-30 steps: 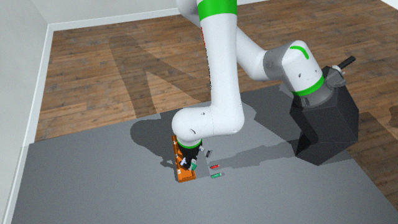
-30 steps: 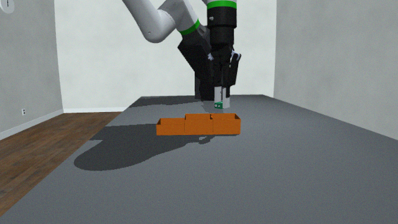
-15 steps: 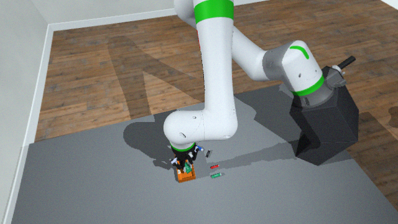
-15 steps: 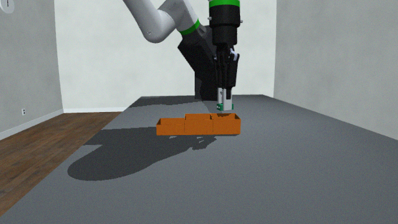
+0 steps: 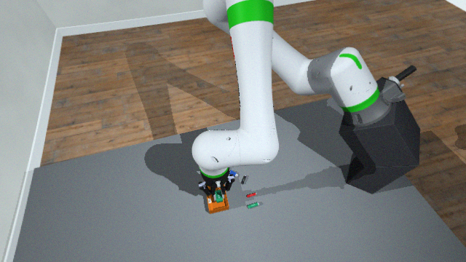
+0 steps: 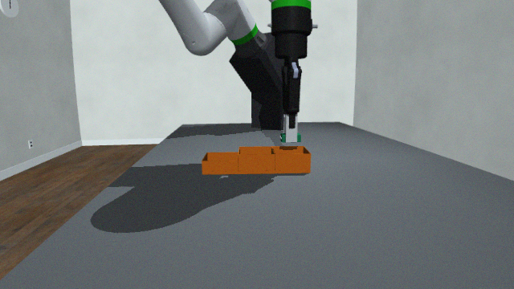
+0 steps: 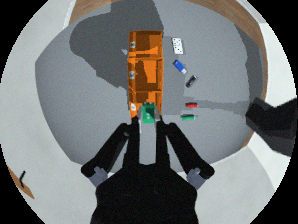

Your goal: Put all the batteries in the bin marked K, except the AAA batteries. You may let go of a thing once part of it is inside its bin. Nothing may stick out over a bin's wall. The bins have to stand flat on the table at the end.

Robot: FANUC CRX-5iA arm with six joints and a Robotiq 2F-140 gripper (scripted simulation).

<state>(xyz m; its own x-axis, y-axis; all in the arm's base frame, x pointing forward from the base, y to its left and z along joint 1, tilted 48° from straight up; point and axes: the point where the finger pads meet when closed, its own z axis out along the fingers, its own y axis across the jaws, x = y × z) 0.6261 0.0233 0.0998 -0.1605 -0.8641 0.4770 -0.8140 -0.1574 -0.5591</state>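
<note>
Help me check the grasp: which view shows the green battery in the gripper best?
Wrist: the green battery hangs between the fingers, above the end bin. Exterior shows only part of it; top shows it small, under the gripper.
</note>
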